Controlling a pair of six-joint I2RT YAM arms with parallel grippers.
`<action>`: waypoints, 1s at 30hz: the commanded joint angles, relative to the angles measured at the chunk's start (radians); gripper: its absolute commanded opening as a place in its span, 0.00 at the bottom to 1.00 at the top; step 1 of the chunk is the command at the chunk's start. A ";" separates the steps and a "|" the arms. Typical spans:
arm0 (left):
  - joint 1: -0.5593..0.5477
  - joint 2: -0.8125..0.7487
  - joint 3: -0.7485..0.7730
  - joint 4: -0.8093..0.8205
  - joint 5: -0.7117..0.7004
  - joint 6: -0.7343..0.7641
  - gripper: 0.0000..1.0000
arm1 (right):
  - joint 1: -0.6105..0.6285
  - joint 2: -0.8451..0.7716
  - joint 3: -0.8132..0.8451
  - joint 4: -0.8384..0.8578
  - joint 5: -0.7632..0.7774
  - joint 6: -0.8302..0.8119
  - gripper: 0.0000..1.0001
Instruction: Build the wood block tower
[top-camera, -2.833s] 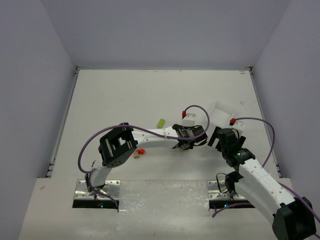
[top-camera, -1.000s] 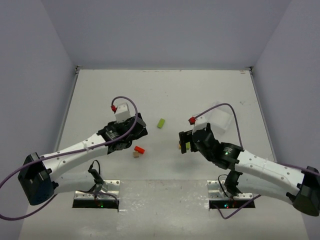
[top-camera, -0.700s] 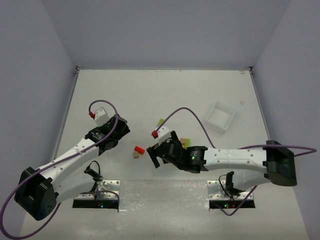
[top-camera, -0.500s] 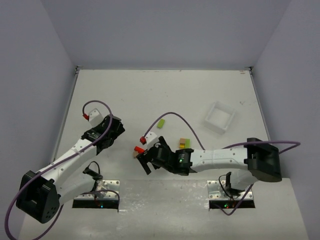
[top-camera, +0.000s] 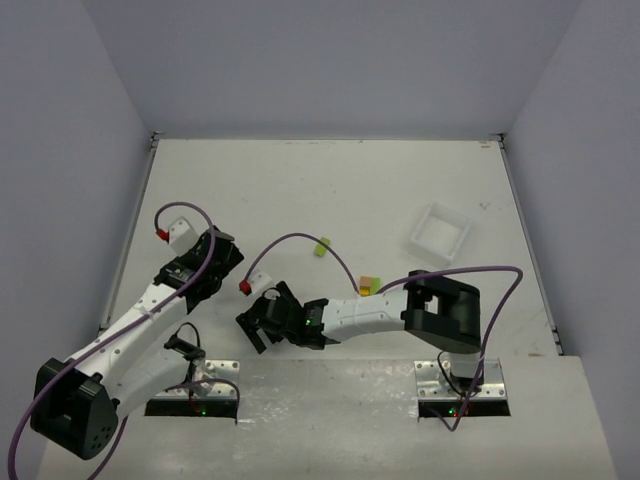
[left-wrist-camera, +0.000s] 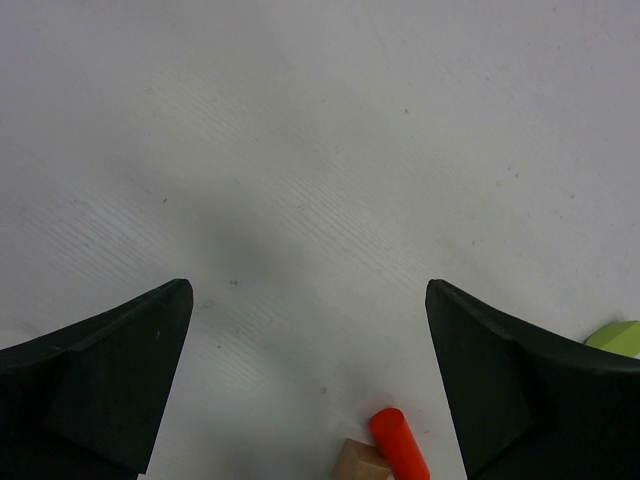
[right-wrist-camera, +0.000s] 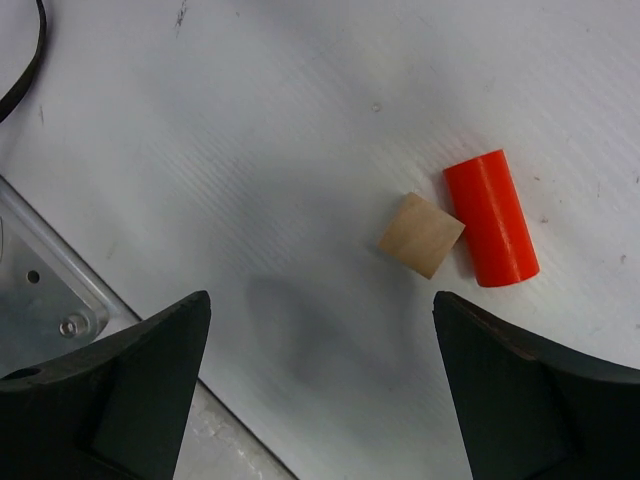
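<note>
Seen from the right wrist, a red-orange cylinder block (right-wrist-camera: 491, 231) lies flat against a plain tan block (right-wrist-camera: 421, 234), just ahead of my open right gripper (right-wrist-camera: 320, 300). From above, that gripper (top-camera: 256, 328) hovers over the spot and hides both blocks. My left gripper (left-wrist-camera: 308, 290) is open and holds nothing. The red cylinder (left-wrist-camera: 398, 448) and the tan block (left-wrist-camera: 362, 462) sit at the bottom edge of its view, with a lime green block (left-wrist-camera: 615, 337) at the right. From above, the left gripper (top-camera: 222, 252) is left of the lime block (top-camera: 321, 246). A small yellow and orange-tan pile (top-camera: 368, 286) stands mid-table.
A white square tray (top-camera: 440, 232) sits at the right. The right arm's link lies across the table's near middle. A metal base plate (right-wrist-camera: 40, 290) and the table's front edge lie close below the right gripper. A purple cable (top-camera: 300, 240) loops over the table.
The right arm has swung from the tray side far to the left, ending over the red and tan blocks. The left arm has pulled back to the left, away from them.
</note>
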 joint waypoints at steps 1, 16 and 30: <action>0.012 -0.030 0.013 0.005 -0.024 -0.003 1.00 | 0.003 0.039 0.074 0.017 0.069 0.022 0.89; 0.012 -0.022 -0.008 0.044 0.015 0.015 1.00 | -0.003 0.112 0.121 0.001 0.181 0.053 0.77; 0.012 -0.056 -0.030 0.070 0.030 0.034 1.00 | -0.005 0.143 0.154 -0.006 0.233 0.066 0.49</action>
